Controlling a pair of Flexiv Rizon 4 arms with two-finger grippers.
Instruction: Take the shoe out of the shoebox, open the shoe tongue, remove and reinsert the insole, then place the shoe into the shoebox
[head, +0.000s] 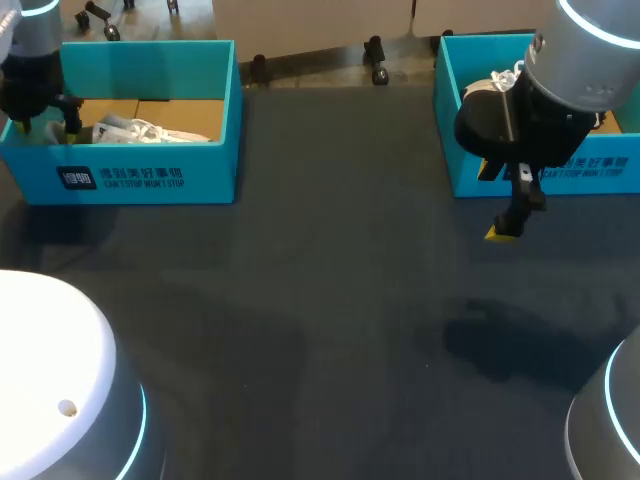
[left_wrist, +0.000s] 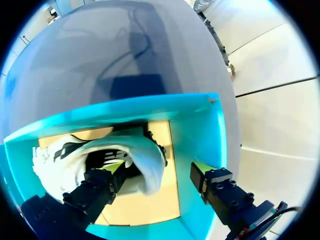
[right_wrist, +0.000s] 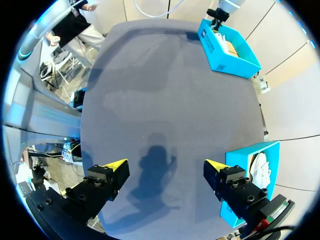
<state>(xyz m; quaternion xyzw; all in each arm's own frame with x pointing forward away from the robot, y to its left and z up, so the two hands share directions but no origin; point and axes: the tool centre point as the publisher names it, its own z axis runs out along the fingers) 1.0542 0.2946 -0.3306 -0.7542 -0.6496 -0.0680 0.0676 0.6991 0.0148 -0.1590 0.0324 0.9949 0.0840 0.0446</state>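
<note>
A white shoe (head: 140, 130) lies in the teal shoebox (head: 150, 175) at the table's far left. My left gripper (head: 47, 128) hangs over that box's left end. In the left wrist view the left gripper (left_wrist: 159, 172) is open: one finger sits in the shoe's (left_wrist: 145, 155) opening at the heel, the other stands apart by the box wall (left_wrist: 200, 130). My right gripper (head: 503, 232) is open over bare table, in front of a second teal shoebox (head: 600, 170). Nothing lies between the right gripper's (right_wrist: 165, 167) fingers.
The second shoebox (right_wrist: 245, 155) at the far right holds another white shoe (head: 490, 82), which the right arm partly hides. Dark table cloth (head: 330, 300) spans the middle and front. The left box (right_wrist: 225, 45) shows across the table from the right wrist.
</note>
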